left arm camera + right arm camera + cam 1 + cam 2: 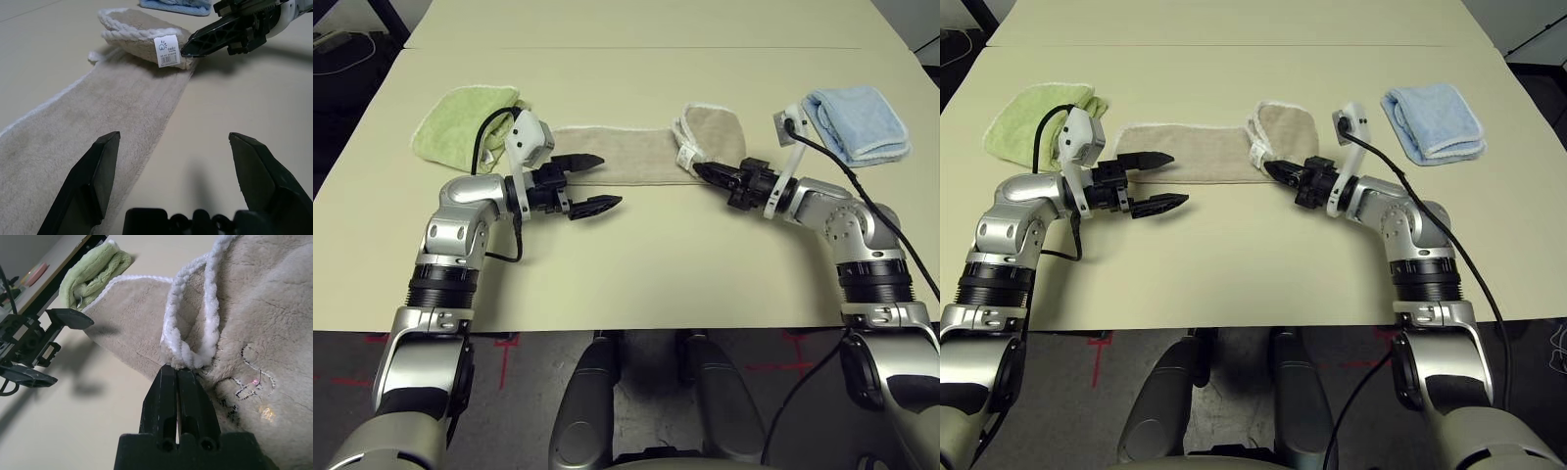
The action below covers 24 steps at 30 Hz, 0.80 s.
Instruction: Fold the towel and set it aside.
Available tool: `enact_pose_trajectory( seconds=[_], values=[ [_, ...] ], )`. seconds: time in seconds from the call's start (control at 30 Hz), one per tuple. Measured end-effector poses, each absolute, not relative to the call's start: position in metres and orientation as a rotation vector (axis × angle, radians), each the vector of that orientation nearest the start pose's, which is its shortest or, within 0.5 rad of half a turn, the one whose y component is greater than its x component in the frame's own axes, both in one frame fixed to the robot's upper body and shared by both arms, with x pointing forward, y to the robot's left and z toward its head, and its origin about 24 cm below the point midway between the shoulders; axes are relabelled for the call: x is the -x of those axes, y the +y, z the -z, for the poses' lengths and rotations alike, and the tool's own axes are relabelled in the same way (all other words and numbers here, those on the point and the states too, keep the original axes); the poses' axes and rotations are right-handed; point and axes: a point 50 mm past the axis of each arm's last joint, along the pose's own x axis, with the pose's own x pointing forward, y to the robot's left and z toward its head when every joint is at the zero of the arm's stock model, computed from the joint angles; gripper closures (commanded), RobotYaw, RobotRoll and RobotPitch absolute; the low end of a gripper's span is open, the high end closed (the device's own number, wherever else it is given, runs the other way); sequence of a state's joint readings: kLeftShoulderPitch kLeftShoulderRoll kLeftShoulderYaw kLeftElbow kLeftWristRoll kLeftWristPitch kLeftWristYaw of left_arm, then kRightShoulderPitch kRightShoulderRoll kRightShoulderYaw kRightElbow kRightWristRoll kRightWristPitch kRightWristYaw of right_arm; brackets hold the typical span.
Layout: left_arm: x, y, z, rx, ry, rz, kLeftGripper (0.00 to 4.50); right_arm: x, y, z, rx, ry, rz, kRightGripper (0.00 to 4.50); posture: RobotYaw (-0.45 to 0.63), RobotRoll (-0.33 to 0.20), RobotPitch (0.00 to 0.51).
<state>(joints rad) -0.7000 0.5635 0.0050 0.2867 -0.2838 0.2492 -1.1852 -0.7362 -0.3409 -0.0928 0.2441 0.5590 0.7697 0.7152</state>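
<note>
The beige towel [626, 155] lies as a long strip across the table's middle. Its right end is folded back over itself into a puffy flap [715, 132]. A small white tag [166, 50] hangs at the flap's near corner. My right gripper [697, 168] is shut on the towel's white edging [188, 340] at that corner, right beside the tag. My left gripper [610, 180] hovers open at the strip's left end, one finger over the cloth and the other over bare table in front of it, with nothing between its fingers.
A folded light green towel [465, 122] lies at the back left, behind my left arm. A folded light blue towel [857, 122] lies at the back right. A seam [675, 47] crosses the tan tabletop farther back. Bare table stretches in front of the strip.
</note>
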Motion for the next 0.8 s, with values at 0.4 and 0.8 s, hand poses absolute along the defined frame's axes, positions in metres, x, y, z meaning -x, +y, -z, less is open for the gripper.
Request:
enact_pose_trajectory(
  seconds=[0.4, 0.8],
  values=[
    [-0.332, 0.188, -0.187, -0.310, -0.018, 1.127, 0.00, -0.346, -0.130, -0.163, -0.187, 0.213, -0.944, 1.96, 0.00, 0.000, 0.235],
    [-0.332, 0.189, -0.186, -0.309, -0.014, 1.123, 0.00, -0.334, -0.162, -0.198, -0.037, 0.033, -1.143, 0.03, -0.02, 0.000, 0.227]
  ],
)
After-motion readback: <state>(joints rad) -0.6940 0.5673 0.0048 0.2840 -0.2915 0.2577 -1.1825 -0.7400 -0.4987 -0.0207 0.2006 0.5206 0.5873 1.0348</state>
